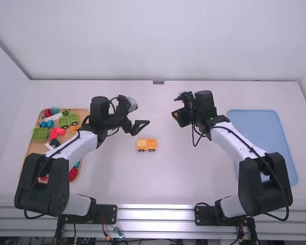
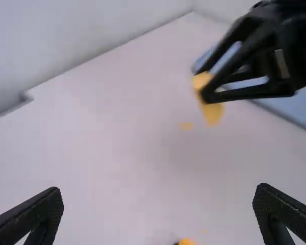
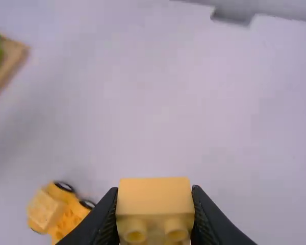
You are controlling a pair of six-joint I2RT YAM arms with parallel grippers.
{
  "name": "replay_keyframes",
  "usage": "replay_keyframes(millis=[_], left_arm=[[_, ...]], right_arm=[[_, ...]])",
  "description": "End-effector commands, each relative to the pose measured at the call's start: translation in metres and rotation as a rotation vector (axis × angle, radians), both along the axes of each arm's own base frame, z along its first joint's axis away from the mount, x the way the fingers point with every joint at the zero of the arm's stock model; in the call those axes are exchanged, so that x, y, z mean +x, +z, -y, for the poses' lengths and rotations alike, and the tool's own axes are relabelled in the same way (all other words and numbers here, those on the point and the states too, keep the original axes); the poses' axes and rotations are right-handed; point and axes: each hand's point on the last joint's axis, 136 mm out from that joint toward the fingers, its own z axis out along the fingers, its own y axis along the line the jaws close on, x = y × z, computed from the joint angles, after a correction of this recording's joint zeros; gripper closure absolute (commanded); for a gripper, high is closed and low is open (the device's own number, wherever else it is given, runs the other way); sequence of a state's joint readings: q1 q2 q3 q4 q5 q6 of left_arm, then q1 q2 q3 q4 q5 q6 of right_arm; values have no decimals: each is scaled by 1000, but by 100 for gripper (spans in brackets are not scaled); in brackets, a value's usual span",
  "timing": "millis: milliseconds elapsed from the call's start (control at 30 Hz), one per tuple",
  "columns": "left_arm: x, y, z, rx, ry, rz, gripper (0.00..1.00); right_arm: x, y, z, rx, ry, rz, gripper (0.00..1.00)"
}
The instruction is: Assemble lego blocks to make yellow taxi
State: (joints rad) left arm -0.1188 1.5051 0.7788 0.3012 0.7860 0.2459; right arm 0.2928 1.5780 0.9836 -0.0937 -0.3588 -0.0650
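Note:
In the high view my left gripper (image 1: 144,125) stands open above the yellow car (image 1: 147,145), a wheeled base with a paler block on one end. My right gripper (image 1: 176,117) is farther right, shut on a yellow block (image 1: 173,117). In the left wrist view my left gripper (image 2: 160,201) has nothing between its fingers; beyond it the other gripper (image 2: 211,86) holds the block (image 2: 211,109) above the table. The right wrist view has the block (image 3: 155,196) between the fingers of my right gripper (image 3: 155,204), two round studs showing, and the car (image 3: 56,212) at lower left.
A wooden tray (image 1: 33,148) with several red, green, blue and white pieces lies at the left, partly under the left arm. At the right, a blue tray (image 1: 255,122) lies partly under the right arm. A wall runs behind the table (image 1: 158,178).

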Motion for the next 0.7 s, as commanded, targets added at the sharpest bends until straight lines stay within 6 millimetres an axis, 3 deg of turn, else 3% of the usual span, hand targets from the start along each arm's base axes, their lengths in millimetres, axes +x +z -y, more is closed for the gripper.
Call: replay_keyframes(millis=[0,367,533,667], left_arm=[[23,16,-23,90,85,84,1],[41,34,-82,200,203,15,1],[41,31,-100,203,244,-11,1],[40,28,-104,203,252,-24,1]], right_arm=[[10,23,0,-185,72,135,100],[-51,-65,-13,-549,522,-141,100],[-58,-112,-14,-746,654,-214,100],[-67,-129,-26,-824,781,-220,100]])
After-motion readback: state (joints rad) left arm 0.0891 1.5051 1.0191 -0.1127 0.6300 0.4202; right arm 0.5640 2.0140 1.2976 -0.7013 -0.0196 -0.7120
